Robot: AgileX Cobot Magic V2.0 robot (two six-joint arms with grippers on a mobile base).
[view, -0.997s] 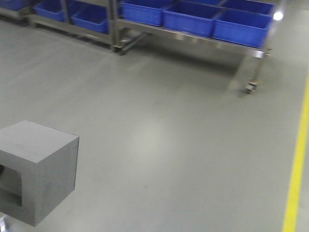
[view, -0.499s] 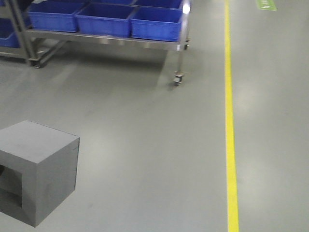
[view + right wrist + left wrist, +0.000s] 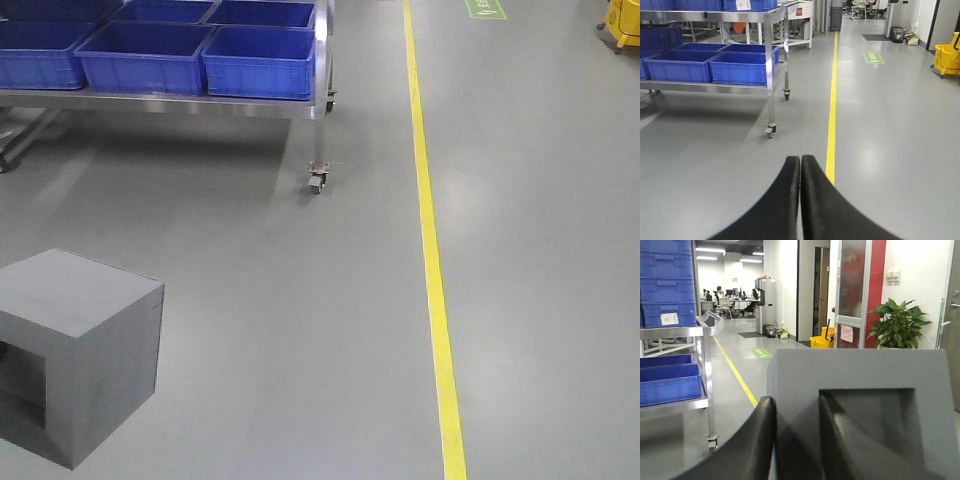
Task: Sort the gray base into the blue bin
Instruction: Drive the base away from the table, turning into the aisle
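Observation:
The gray base [image 3: 80,350] hangs at the lower left of the front view, its square recess facing left. In the left wrist view the gray base [image 3: 860,370] fills the lower right. My left gripper [image 3: 796,412] is shut on the block's side wall, one finger [image 3: 757,445] outside it and the other inside the recess. My right gripper [image 3: 800,165] is shut with nothing in it, held above bare floor. Several blue bins stand on a steel wheeled rack at the far left; the nearest blue bin [image 3: 258,62] is at the rack's right end, well ahead of the base. The same blue bin [image 3: 742,67] shows in the right wrist view.
A yellow floor line [image 3: 432,270] runs away from me right of centre. The rack's caster [image 3: 317,182] stands close to it. A yellow mop bucket [image 3: 947,55] and a green floor sign [image 3: 874,57] lie far ahead on the right. A potted plant [image 3: 897,322] stands by a doorway.
The whole scene has slid left in the front view: the rack now sits at the upper left and the yellow line has moved from the right edge to centre. The gray base stays held in place.

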